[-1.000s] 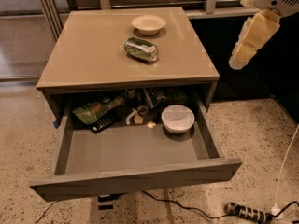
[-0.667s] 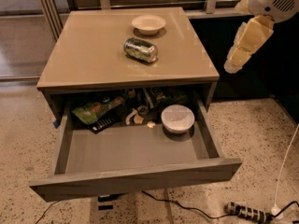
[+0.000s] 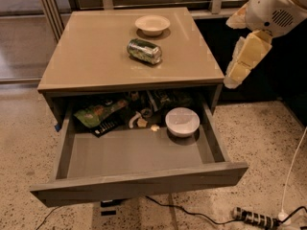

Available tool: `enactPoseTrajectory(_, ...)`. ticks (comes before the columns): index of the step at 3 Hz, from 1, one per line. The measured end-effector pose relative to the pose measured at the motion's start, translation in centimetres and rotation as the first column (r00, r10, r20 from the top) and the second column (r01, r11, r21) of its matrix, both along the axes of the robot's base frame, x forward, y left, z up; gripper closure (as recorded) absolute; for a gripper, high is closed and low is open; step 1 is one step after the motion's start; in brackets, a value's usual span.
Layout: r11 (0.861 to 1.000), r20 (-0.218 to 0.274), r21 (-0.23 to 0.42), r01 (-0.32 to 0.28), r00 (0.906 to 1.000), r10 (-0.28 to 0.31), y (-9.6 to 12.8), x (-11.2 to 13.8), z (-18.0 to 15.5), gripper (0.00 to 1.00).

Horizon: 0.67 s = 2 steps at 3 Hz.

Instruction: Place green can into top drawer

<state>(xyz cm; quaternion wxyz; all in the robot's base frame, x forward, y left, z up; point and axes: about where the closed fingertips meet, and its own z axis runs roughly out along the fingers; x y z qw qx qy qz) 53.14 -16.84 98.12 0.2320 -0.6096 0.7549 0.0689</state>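
Note:
The green can (image 3: 144,51) lies on its side on the tan cabinet top (image 3: 91,61), just in front of a small cream bowl (image 3: 152,24). The top drawer (image 3: 139,181) is pulled wide open below, its grey floor bare across the front half. My gripper (image 3: 241,62) hangs in the air off the cabinet's right edge, to the right of the can and well above the cabinet top. It holds nothing and is well apart from the can.
At the back of the drawer lie a green snack bag (image 3: 97,113), a white bowl (image 3: 182,121) and small dark clutter. A power strip (image 3: 254,218) and cables lie on the speckled floor at front right. A rail runs behind the cabinet.
My gripper has moved left and slightly down, closer to the cabinet's right edge. The can, bowl and drawer have not moved.

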Motion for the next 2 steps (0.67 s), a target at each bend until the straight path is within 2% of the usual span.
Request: enactPoseTrajectory(2,1.000,-0.018,0.020,-0.021,0.9996,0.021,0.18,0.47,-0.99,0.00)
